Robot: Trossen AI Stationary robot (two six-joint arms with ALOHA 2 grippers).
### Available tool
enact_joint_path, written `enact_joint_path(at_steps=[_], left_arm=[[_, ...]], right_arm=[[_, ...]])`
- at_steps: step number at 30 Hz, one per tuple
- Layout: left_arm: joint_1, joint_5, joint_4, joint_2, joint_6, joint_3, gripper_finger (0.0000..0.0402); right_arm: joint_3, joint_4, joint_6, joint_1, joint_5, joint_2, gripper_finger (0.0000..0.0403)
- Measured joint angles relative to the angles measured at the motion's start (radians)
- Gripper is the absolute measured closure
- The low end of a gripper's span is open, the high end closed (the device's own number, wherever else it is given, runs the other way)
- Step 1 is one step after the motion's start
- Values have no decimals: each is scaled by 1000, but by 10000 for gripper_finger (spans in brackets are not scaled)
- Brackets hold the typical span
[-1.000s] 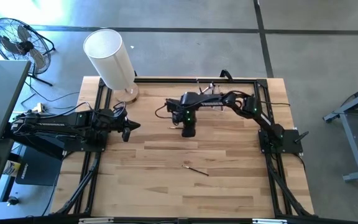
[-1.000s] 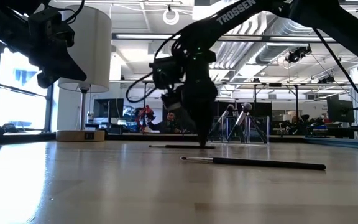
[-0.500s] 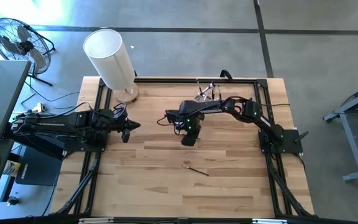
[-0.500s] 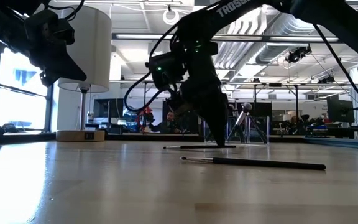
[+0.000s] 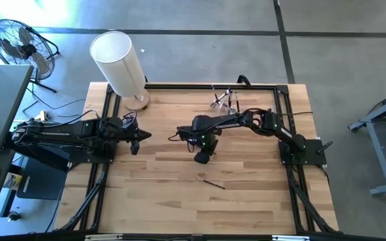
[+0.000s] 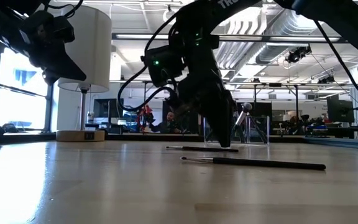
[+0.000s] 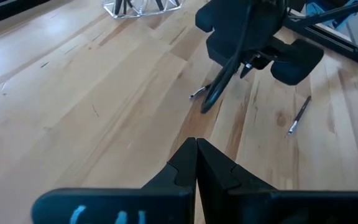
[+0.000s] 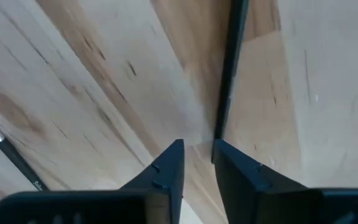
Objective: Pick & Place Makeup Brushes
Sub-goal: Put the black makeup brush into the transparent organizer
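Since a second ago the right gripper [image 5: 202, 158] has travelled from the back middle of the pale wooden table [image 5: 246, 207] toward its centre, dragging a thin dark-handled makeup brush [image 6: 202, 149] with it. Its own wrist camera shows what the overhead camera hides: the two dark fingers [image 8: 166, 168] stand slightly parted with bare wood between them, and the dark stick lies flat, its end just beside one fingertip, not clamped. A second slim brush [image 5: 212, 181] lies a little nearer the front edge, well apart from the first; the table-level camera shows its pale tip and full length [image 6: 253, 163]. The left wrist camera shows the clear wire holder [image 7: 140, 6] with more brushes at the far edge. The left gripper [image 5: 138, 139] waits at the left side, fingers [image 7: 185, 163] pressed together on nothing.
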State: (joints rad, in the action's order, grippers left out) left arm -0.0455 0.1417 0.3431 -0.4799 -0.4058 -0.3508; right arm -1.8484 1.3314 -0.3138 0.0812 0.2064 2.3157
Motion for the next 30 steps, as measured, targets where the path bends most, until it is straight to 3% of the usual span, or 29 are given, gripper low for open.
enact_joint_path(at_steps=[4,7,15,30], left_arm=[[0,-18,0,0,9,0,402],[0,-20,0,0,10,0,402],[0,-25,0,0,7,0,402],[0,-27,0,0,-17,0,401]], right_arm=[[0,-24,0,3,-78,-53,307],[-1,-135,22,25,-123,-97,305],[-2,-433,128,59,-137,-96,305],[-1,-486,165,62,-73,-13,305]])
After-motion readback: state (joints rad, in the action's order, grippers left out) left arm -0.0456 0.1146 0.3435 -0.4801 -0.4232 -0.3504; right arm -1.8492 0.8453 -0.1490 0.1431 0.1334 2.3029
